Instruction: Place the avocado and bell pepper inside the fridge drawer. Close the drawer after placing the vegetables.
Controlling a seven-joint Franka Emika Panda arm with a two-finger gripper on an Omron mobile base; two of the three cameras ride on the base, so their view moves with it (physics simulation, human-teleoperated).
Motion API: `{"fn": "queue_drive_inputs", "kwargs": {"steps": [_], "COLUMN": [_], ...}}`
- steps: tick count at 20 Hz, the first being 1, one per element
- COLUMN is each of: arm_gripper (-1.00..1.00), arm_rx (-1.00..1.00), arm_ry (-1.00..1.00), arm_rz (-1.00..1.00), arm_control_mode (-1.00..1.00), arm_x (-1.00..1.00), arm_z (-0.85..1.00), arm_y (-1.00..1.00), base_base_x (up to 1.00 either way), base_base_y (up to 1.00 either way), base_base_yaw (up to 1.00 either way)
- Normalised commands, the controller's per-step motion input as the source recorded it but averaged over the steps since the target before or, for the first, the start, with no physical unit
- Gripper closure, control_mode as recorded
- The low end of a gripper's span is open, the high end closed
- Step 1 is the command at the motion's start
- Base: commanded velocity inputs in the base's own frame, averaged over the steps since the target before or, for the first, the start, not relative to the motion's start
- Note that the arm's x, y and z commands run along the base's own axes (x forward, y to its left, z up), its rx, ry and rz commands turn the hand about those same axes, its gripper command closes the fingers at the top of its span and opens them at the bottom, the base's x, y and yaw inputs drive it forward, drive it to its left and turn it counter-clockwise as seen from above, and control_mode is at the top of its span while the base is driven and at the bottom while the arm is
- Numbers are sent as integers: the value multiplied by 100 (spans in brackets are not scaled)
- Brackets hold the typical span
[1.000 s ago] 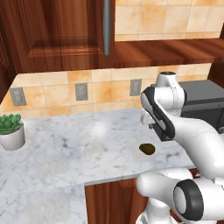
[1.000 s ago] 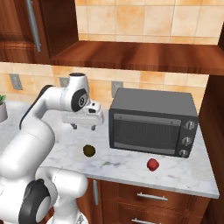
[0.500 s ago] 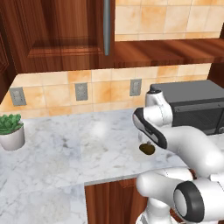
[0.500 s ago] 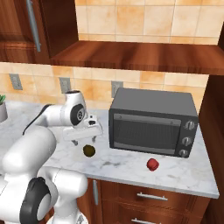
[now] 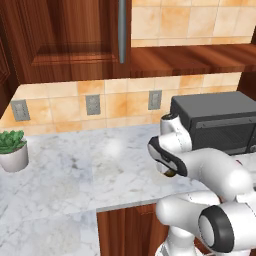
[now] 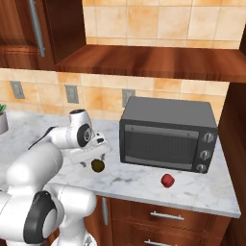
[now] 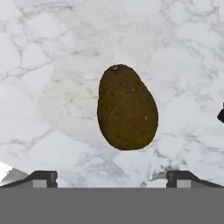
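— Why is the gripper (image 7: 111,177) hanging straight over the avocado (image 7: 127,107)?

— To straddle it. The fingertips (image 7: 41,177) are spread wide, one to each side, with the avocado lying loose on the marble surface (image 7: 52,65) between and beyond them; nothing is pinched yet.

— And the bell pepper (image 6: 167,180)?

— Probably that small red lump on the surface in front of the microwave (image 6: 168,134), well apart from the arm; it's too small to be sure.

— The fridge drawer?

— The avocado goes there once it is grasped.

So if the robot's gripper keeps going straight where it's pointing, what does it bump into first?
Most likely the avocado, lying on the marble counter straight ahead of the open gripper.
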Motion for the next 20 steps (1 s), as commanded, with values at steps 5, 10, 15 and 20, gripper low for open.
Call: {"fn": "queue_drive_inputs", "kwargs": {"steps": [5, 10, 15, 20], "arm_gripper": [-100, -100, -100, -100], "arm_rx": [0, 0, 0, 0], "arm_ry": [2, 1, 0, 1], "arm_rz": [7, 8, 8, 8], "arm_control_mode": [-100, -100, -100, -100], "arm_x": [29, 30, 23, 4], "arm_z": [-34, -27, -24, -28], "arm_y": [3, 1, 0, 0], "base_base_x": [0, 0, 0, 0], "base_base_y": [0, 0, 0, 0], "base_base_yaw": [0, 0, 0, 0]}}
